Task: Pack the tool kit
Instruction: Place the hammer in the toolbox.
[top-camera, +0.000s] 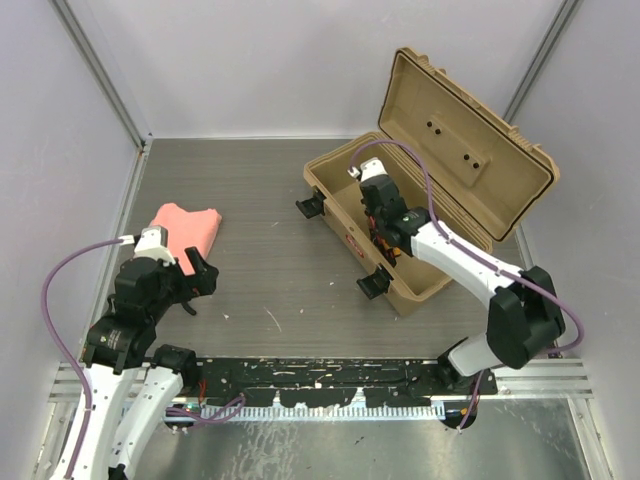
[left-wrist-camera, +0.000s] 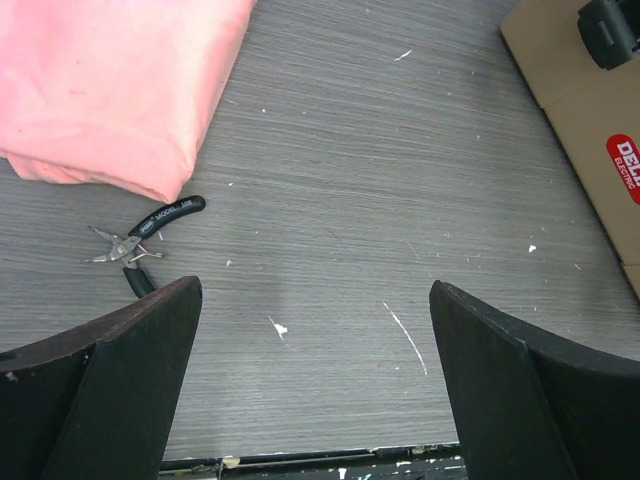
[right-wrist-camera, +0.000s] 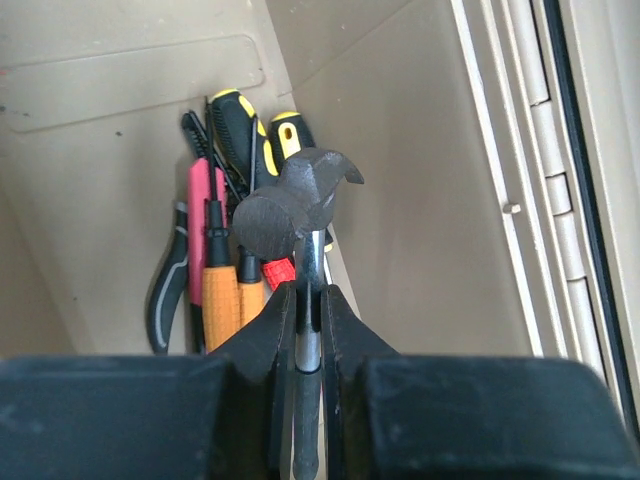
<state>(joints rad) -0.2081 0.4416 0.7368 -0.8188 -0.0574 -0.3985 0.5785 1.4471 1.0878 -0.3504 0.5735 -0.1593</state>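
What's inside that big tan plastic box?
A black-headed hammer, held by the right hand, over orange-, red- and yellow-handled screwdrivers and grey-handled pliers. They hide part of the floor of the tan case.

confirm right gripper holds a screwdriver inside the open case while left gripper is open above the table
No: the right wrist view shows the right gripper shut on the hammer, not a screwdriver, inside the open case; the left gripper is open above the table.
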